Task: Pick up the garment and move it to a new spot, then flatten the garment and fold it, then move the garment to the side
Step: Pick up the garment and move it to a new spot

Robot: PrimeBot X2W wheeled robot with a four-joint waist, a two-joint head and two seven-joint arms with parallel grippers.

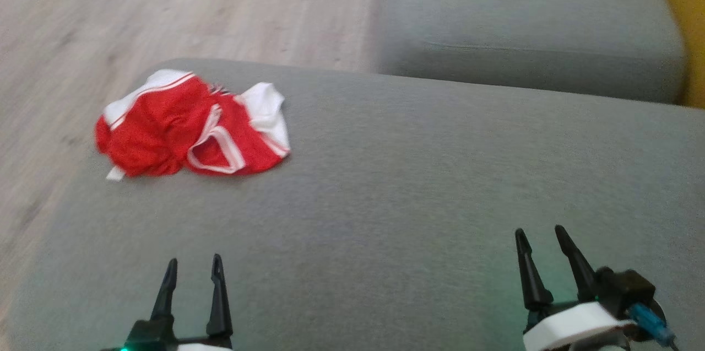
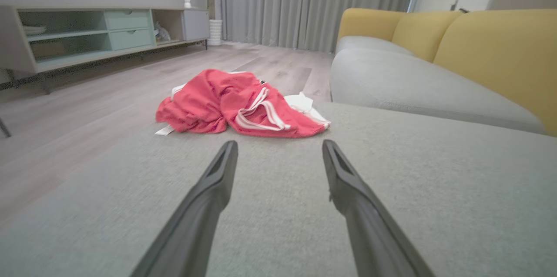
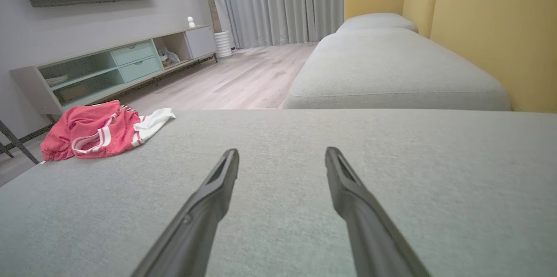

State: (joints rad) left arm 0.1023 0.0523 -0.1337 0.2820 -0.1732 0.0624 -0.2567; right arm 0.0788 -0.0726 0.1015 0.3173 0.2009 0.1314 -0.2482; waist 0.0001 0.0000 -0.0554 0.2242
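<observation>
Grey sofa cushion [image 1: 440, 174]: crumpled garment [image 1: 187, 130] far left, directly ahead of left gripper [image 1: 193, 268]; right gripper [image 1: 542, 238] well apart. Both wide, empty.

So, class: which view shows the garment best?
The left wrist view: the garment lies sharp and central, ahead of the open left end effector. In the head view the garment is seen whole from above but blurred; in the right wrist view it sits smaller, at the far left.

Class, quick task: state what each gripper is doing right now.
Left gripper: open, holding nothing.
Right gripper: open, holding nothing.
</observation>
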